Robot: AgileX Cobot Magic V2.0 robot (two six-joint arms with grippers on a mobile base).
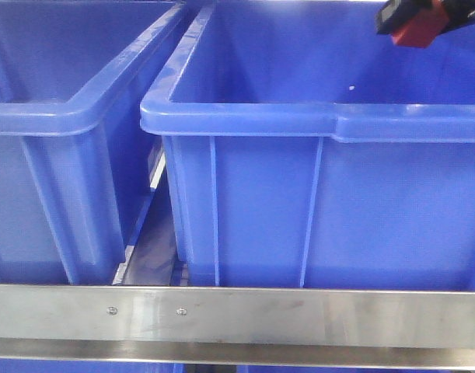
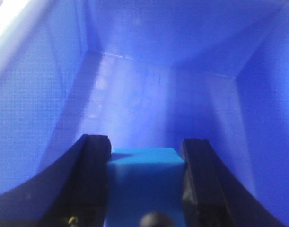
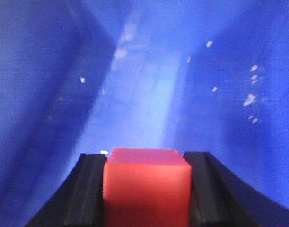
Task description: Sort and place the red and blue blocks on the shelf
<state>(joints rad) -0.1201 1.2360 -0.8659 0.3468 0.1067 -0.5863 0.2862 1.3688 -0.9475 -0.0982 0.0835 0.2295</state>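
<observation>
The right bin (image 1: 315, 179) is taken here as the landmark. It is a large dark-blue plastic bin that stands on the shelf, just behind the flat steel front rail (image 1: 237, 315) with its two screws (image 1: 111, 311). A second bin (image 1: 58, 155) of the same kind stands just beside it on the left, with a narrow gap between them.

In the front view, the right hand (image 1: 424, 19) is above the open top of the right bin, near its far right corner. It grips the red block (image 1: 417, 31), which shows between the black fingers and is tilted a little. In the right wrist view, the red block (image 3: 146, 187) sits between the two black fingers (image 3: 85, 189), touching both of them, and the blue walls and floor of a bin (image 3: 144, 85) lie below it.

The left hand (image 2: 146, 184) shows only in the left wrist view. It is closed on the blue block (image 2: 146, 182), which is held between the two dark fingers (image 2: 94, 179) and touches both. Below it lies the inside of a blue bin (image 2: 149, 94); the view does not tell which of the two bins this is.

Both blocks are held in the air and do not touch any bin floor.
</observation>
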